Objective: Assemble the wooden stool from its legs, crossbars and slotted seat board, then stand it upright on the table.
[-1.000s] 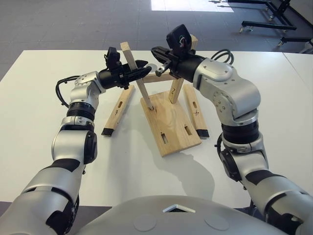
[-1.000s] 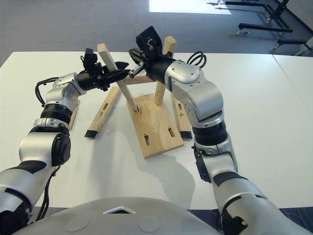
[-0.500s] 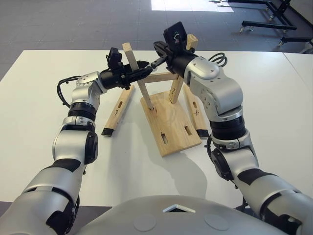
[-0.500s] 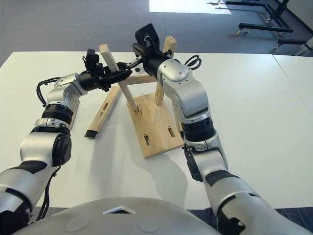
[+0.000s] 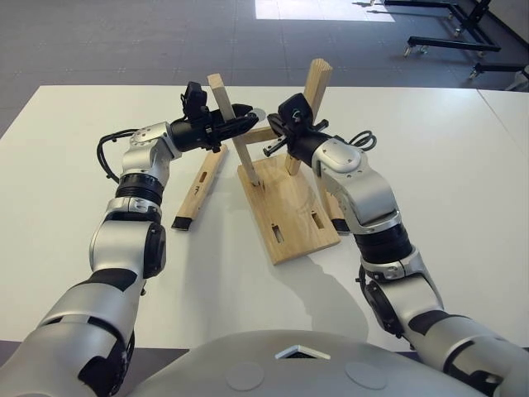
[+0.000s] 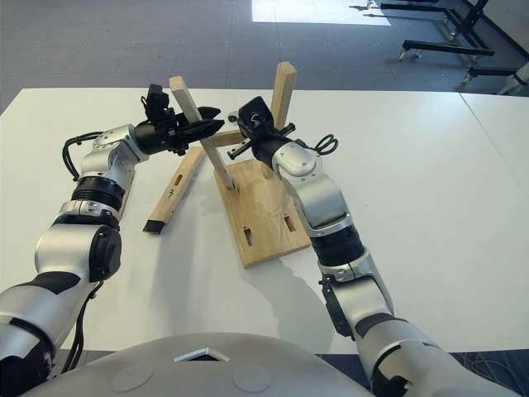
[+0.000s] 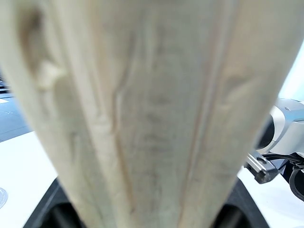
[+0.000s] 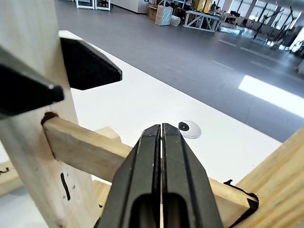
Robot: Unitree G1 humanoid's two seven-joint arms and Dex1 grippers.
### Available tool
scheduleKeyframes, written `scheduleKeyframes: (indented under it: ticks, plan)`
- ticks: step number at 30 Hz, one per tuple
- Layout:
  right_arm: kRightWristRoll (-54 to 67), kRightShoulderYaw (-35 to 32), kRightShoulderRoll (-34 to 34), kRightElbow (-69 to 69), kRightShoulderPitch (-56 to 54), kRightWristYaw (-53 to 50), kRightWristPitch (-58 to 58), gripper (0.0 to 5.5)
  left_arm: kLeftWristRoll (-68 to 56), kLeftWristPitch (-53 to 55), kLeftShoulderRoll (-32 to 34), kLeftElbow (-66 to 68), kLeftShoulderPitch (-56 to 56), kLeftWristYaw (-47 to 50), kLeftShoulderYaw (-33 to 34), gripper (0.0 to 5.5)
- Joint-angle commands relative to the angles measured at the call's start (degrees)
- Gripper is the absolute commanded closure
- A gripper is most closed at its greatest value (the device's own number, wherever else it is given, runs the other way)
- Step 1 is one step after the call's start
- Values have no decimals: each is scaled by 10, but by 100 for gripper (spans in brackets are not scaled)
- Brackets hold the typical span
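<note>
So the seat board (image 5: 289, 217) is lying flat in the middle of the white table (image 5: 463, 165), with two slots showing near its front edge. Two legs are already standing in the far end of it. The left leg (image 5: 220, 93) leans back and to the left, and the right leg (image 5: 315, 83) leans the opposite way, so the tops splay apart. A crossbar (image 5: 258, 133) runs between them about halfway up. In the right wrist view its end goes right into a hole in the left leg.

The left arm (image 5: 136, 165) reaches forward with the elbow bent and the forearm pointing inward. The left gripper (image 5: 234, 117) is clamped on the left leg just above the crossbar, with one black fingertip on each side of the wood.

The right arm (image 5: 364, 194) comes up past the right side of the board, bends at the wrist and points in between the two legs. The right gripper (image 8: 160, 137) has its fingers (image 8: 142, 161) pressed flat together with nothing between them. It sits right over the crossbar with the tips aimed at the far side of the table. I can't tell if it's actually touching the crossbar.

One spare leg (image 5: 198, 184) with a black foot cap lies flat on the table, just left of the board.
</note>
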Motion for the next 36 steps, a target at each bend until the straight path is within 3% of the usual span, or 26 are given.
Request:
scheduleKeyframes:
  ticks: [1, 5, 13, 21, 28, 36]
  plan:
    - [28, -50, 14, -3, -35, -6, 49, 544, 23, 6, -9, -4, 19, 0, -20, 348]
    - [52, -90, 21, -10, -70, -8, 74, 544, 30, 22, -13, -9, 15, 6, -33, 348]
    - [70, -106, 31, -18, -82, -18, 93, 544, 41, 36, -3, -19, 8, 17, -49, 348]
    - [54, -68, 31, -27, -17, -21, 83, 544, 45, 30, 0, -20, 11, 20, -54, 348]
    - [1, -6, -8, 47, 85, -6, 4, 544, 66, 24, 7, -38, 12, 24, -79, 348]
    - [57, -76, 18, 11, 33, -5, 31, 544, 81, 20, 14, -47, 21, 36, -95, 348]
